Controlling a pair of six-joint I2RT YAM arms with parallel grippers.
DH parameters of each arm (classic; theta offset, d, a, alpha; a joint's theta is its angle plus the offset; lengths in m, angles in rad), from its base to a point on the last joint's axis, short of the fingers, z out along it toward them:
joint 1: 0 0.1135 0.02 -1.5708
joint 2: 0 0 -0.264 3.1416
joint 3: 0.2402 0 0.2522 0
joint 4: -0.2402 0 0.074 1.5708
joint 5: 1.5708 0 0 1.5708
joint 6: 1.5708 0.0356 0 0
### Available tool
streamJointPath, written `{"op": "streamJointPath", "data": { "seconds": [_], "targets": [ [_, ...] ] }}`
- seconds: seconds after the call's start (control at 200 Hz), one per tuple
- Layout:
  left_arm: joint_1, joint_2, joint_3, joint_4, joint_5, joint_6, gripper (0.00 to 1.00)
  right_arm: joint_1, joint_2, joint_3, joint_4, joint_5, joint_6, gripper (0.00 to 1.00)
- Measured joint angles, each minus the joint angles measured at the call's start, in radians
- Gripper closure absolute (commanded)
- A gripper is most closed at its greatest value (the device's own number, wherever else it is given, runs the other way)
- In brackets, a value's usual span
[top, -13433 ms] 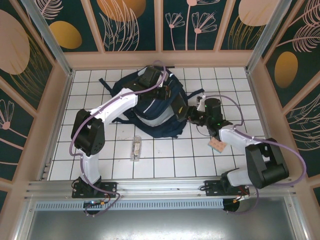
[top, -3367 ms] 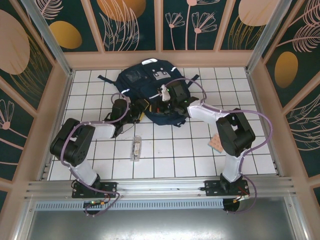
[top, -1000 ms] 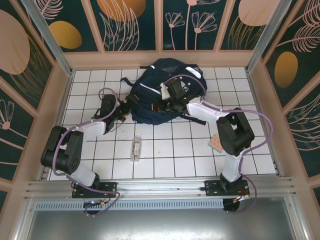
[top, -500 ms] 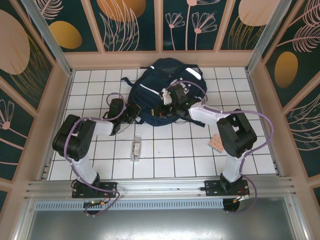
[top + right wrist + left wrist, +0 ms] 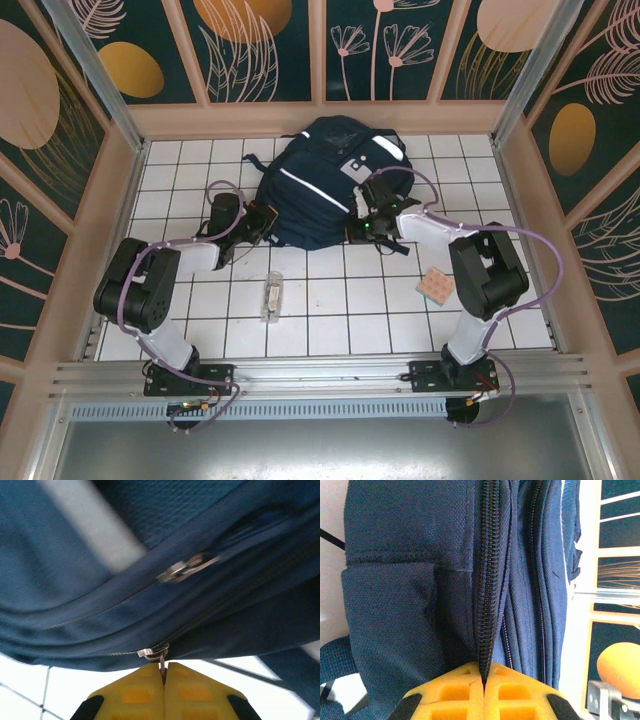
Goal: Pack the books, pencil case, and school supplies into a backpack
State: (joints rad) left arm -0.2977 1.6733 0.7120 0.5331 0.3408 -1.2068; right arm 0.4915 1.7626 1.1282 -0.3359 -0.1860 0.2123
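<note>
— When you look from overhead, where is the backpack (image 5: 320, 175)?
— It lies at the far middle of the tiled table (image 5: 330, 320). The left gripper (image 5: 264, 222) touches its left edge and the right gripper (image 5: 364, 225) its right edge. A clear oblong box (image 5: 271, 297) and a pinkish pad (image 5: 436, 288) lie apart on nearer tiles.
— And the left wrist view?
— Yellow fingers (image 5: 450, 692) are pressed together, and the zipper track (image 5: 487, 580) runs down into their seam. Whether they pinch cloth, I cannot tell.
— The right wrist view?
— Its fingers (image 5: 135, 692) are clamped on a metal zipper pull (image 5: 154, 653) beneath navy fabric.
</note>
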Motion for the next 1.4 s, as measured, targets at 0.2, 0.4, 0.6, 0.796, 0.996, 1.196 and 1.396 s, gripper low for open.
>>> {"op": "streamJointPath", "data": {
  "seconds": [0.2, 0.4, 0.6, 0.796, 0.996, 1.196, 1.396],
  "targets": [
    [0.015, -0.055, -0.007, -0.063, -0.002, 0.044, 1.00, -0.036, 0.055, 0.118, -0.051, 0.259, -0.056, 1.00],
    [0.027, -0.092, -0.027, -0.099, -0.004, 0.071, 1.00, -0.039, 0.153, 0.227, -0.095, 0.415, -0.099, 1.00],
    [0.042, -0.104, -0.034, -0.127, -0.008, 0.093, 1.00, -0.032, 0.156, 0.231, -0.099, 0.382, -0.107, 0.82],
    [0.085, -0.121, -0.004, -0.230, -0.093, 0.167, 0.28, -0.061, 0.043, 0.158, -0.125, 0.296, -0.085, 0.53],
    [0.094, -0.204, 0.066, -0.330, -0.203, 0.254, 0.01, -0.069, -0.053, 0.159, -0.124, 0.156, -0.027, 0.50],
    [0.094, -0.265, 0.078, -0.336, -0.238, 0.287, 0.01, -0.047, 0.016, 0.220, -0.046, 0.047, 0.024, 0.50],
    [0.094, -0.264, 0.067, -0.325, -0.230, 0.282, 0.01, -0.041, 0.168, 0.313, 0.027, 0.008, 0.059, 0.50]
  ]
}}
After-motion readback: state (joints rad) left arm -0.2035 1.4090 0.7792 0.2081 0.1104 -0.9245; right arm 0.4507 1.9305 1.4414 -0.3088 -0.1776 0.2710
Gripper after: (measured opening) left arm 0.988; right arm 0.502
